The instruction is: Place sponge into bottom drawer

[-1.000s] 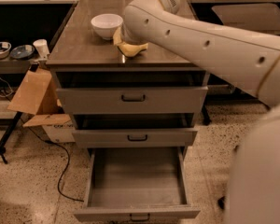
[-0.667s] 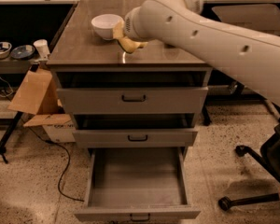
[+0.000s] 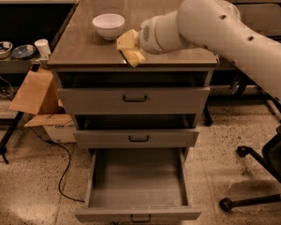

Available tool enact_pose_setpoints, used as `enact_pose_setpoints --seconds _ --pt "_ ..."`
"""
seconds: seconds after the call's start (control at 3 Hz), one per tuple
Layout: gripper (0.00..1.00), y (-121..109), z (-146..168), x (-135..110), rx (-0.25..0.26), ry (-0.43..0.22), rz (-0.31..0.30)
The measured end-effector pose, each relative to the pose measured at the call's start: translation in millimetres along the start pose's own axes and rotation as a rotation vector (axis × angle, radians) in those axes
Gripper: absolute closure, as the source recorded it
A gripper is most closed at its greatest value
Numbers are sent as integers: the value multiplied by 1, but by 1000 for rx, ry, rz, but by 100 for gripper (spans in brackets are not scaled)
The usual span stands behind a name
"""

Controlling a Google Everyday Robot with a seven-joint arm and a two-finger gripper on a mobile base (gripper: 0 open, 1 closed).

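Note:
The gripper (image 3: 128,45) is at the end of the white arm, low over the front edge of the cabinet top, just right of the white bowl (image 3: 108,25). A pale yellow sponge (image 3: 135,58) shows at the gripper's tip, at the front edge of the top. I can separate it clearly from the white gripper. The bottom drawer (image 3: 136,184) is pulled fully open below and looks empty. The two drawers above it are slightly ajar.
The cabinet top (image 3: 178,55) carries the bowl. A cardboard box (image 3: 35,95) leans at the cabinet's left, with a cable on the floor. A side table with bowls and a cup (image 3: 42,48) stands at the left. An office chair base (image 3: 257,172) is at the right.
The arm's bulk has swung back and to the right, clear of the camera. The gripper and the yellow sponge have moved toward the front and risen slightly.

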State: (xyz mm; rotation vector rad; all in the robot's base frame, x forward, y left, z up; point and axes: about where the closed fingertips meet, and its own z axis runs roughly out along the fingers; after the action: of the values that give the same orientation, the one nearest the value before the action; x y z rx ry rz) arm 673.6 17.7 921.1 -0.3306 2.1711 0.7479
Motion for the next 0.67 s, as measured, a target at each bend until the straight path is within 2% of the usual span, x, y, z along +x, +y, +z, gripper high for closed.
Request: enact_pose_setpoints --seconds 0.33,0.67 --pt "100 5 -22 61 -161 131 28" --pt "100 4 -15 130 -304 266 -18"
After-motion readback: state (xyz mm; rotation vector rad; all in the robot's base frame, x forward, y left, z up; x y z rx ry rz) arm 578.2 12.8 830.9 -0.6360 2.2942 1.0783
